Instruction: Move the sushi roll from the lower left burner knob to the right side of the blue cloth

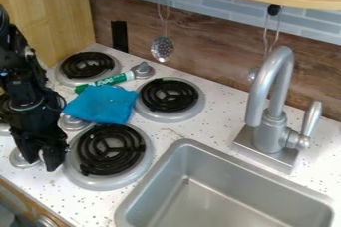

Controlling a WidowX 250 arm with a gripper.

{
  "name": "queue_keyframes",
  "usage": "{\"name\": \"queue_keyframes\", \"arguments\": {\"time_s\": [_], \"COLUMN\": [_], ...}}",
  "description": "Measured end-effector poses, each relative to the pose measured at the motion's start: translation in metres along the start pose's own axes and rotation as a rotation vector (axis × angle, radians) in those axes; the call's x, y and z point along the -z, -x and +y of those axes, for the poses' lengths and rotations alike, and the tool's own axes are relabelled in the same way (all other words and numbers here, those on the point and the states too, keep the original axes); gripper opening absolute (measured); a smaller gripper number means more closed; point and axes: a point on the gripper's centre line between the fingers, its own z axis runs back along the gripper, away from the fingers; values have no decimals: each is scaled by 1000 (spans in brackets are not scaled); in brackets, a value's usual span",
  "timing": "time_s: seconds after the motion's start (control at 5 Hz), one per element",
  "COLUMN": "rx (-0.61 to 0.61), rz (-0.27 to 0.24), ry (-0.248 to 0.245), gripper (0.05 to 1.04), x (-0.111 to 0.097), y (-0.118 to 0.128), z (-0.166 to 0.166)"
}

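The blue cloth point(100, 104) lay among the burners, with the green marker point(114, 78) at its 12 o'clock edge and the near burner point(110, 150) at 6 o'clock. The gripper point(41, 160) hung at about 7 o'clock from the cloth, beside that burner — its fingers parted partway, nothing visible between them. The step looked like one before any grasp; a move onto the cloth would have called for lift, clearance over the burner's rim and careful alignment.

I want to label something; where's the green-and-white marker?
In the camera view's upper left, the marker lies between the blue cloth and the upper-left black coil burner.
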Motion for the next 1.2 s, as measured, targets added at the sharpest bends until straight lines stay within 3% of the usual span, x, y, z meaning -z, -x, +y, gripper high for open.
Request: {"name": "queue_keyframes", "arguments": {"time_s": [0.2,0.4,0.6,0.8,1.2], "rx": [-1,7,21,55,171], "rz": [1,-20,-94,-131,-132], "ry": [1,-5,-4,-4,59], "gripper": [503,443,443,443,443], "x": [0,-7,-41,-71,-105], "y": [0,-3,-9,-10,-19], "z": [0,0,-11,-30,-102]}}
